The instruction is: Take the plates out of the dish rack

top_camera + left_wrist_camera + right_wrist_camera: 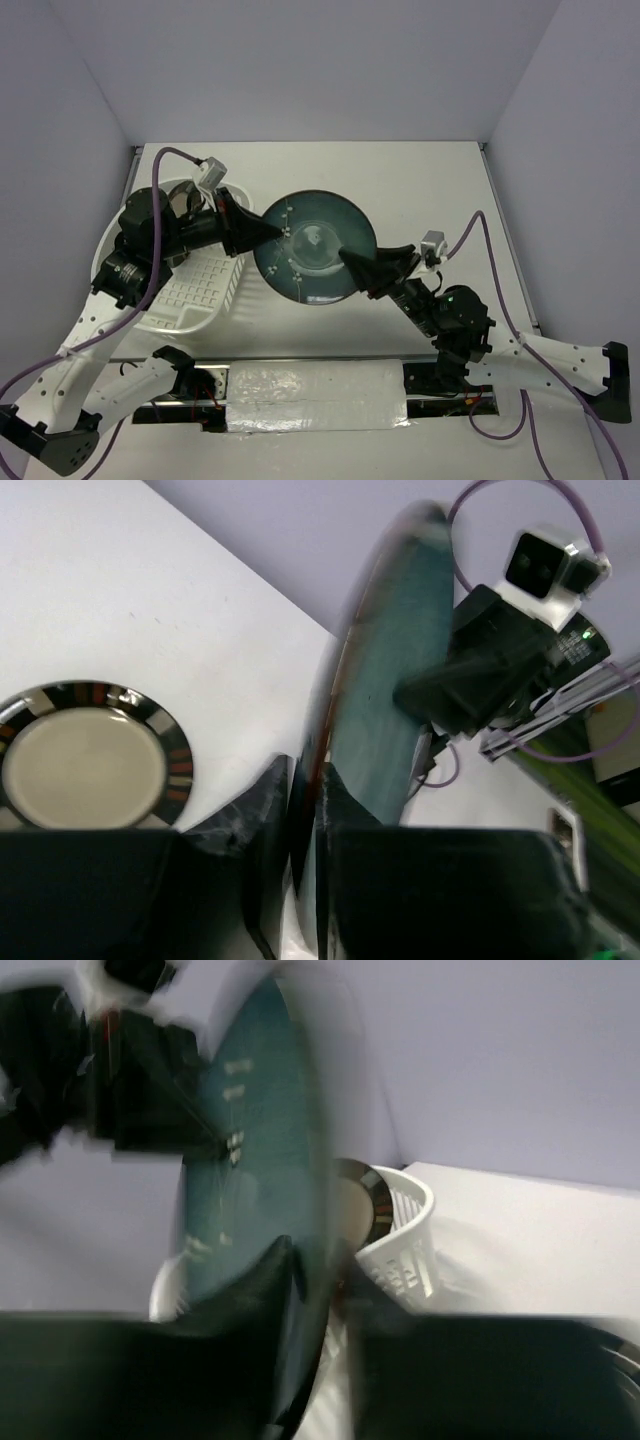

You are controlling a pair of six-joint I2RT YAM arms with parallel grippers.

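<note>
The dark teal-blue plate [315,247] hangs on edge above the table's middle, between both grippers. My left gripper [272,238] is shut on its left rim; the left wrist view shows the rim [385,670] pinched between the fingers [305,790]. My right gripper [350,260] reaches its right rim, jaws open either side of the blurred plate [255,1160] in the right wrist view [320,1270]. The white dish rack [237,282] stands at the left. A beige-centred, black-rimmed plate [352,1205] stands in the rack [405,1230]. A like plate [85,765] lies flat on white.
A pale wrapped strip [315,395] runs along the near edge between the arm bases. Grey walls close the table at the back and sides. A dark curved rim [625,1360] shows at the right wrist view's lower right. Purple cables trail from both wrists.
</note>
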